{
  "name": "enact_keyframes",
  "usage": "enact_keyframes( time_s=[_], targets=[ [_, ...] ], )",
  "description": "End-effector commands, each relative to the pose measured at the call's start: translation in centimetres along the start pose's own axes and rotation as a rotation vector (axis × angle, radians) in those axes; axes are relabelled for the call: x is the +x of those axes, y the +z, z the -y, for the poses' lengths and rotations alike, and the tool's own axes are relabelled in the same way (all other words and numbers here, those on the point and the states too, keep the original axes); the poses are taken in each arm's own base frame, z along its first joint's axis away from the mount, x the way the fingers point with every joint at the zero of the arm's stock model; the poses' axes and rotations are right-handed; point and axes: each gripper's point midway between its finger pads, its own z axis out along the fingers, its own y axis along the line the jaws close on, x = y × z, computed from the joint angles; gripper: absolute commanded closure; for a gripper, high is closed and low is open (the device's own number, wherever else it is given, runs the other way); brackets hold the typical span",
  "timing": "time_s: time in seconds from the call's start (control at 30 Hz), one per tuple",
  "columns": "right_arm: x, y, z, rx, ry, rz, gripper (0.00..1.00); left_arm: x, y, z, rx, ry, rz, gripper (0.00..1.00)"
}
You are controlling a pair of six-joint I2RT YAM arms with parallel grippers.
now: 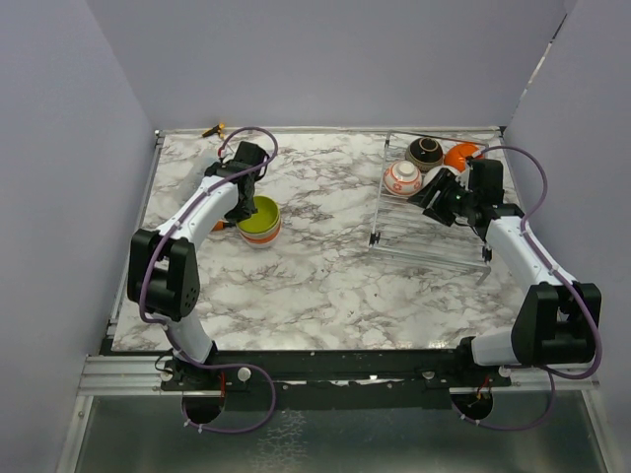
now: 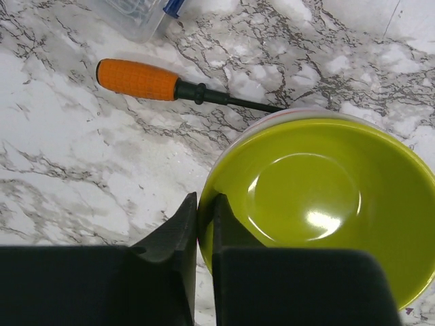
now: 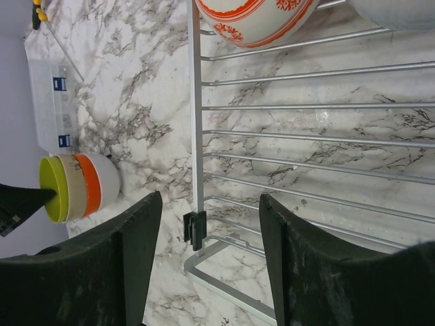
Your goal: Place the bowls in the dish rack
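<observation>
Four bowls nested on the marble table (image 1: 325,286), four in the dish rack (image 1: 424,236).
The stack (image 1: 259,227) opens upward, and the left gripper (image 2: 204,207) pinches the rim of the lime green bowl (image 2: 319,204) on top. The right gripper (image 3: 211,198) hangs empty, fingers apart, over the rack, whose long axis runs near-to-far.

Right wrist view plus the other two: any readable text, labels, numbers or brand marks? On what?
No legible text in any view.
On the clear plastic box: two small blue labels, too small to read.
On the patterned bowl: orange ornament only, no letters.
On the screwdriver and the lime green bowl: no markings visible.
</observation>
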Motion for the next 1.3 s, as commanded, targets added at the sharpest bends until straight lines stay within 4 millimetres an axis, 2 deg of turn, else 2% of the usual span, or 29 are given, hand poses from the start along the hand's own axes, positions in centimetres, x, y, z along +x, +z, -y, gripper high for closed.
enact_keyframes(
  time_s=[0.0,0.23,0.4,0.67,0.77,0.87,0.97,1.1,1.17,1.27],
  targets=[
    [-1.8,0.0,0.0,0.035,-0.015,0.06,0.37,-0.4,0.0,-0.4,-0.009,0.032,0.012,1.0],
    [-2.6,-0.2,-0.4,0.045,-0.032,0.073,0.37,-2.6,-1.9,-0.4,0.023,0.031,0.092,1.0],
    [-2.9,-0.4,-0.7,0.036,-0.041,0.078,0.37,-4.3,-3.7,-1.7,0.01,-0.021,0.211,1.0],
    [-2.9,-0.6,-0.9,0.03,-0.047,0.078,0.37,-5.3,-6.1,-0.4,0.146,-0.067,0.28,1.0],
    [-2.7,-1.0,-1.6,-0.001,-0.056,0.068,0.35,-6.6,-8.2,1.4,0.266,-0.065,0.305,1.0],
    [-2.1,-1.7,-4.0,-0.139,-0.079,0.052,0.26,-8.1,-10.6,3.6,0.408,-0.06,0.333,1.0],
    [-1.8,-2.8,-7.5,-0.34,-0.071,0.053,0.16,-9.2,-13.1,5.8,0.556,-0.053,0.354,1.0],
    [-0.8,-4.7,-12.1,-0.601,-0.061,0.014,0.01,-9.3,-16.8,10.2,0.847,-0.028,0.312,1.0],
    [-0.1,-5.7,-14.4,-0.695,-0.09,-0.005,0.0,-8.9,-18.3,12.5,1.001,-0.038,0.258,1.0],
    [1.0,-5.9,-17.1,-0.751,-0.094,-0.028,0.0,-8.3,-19.6,15.2,1.159,-0.083,0.151,1.0]
  ],
)
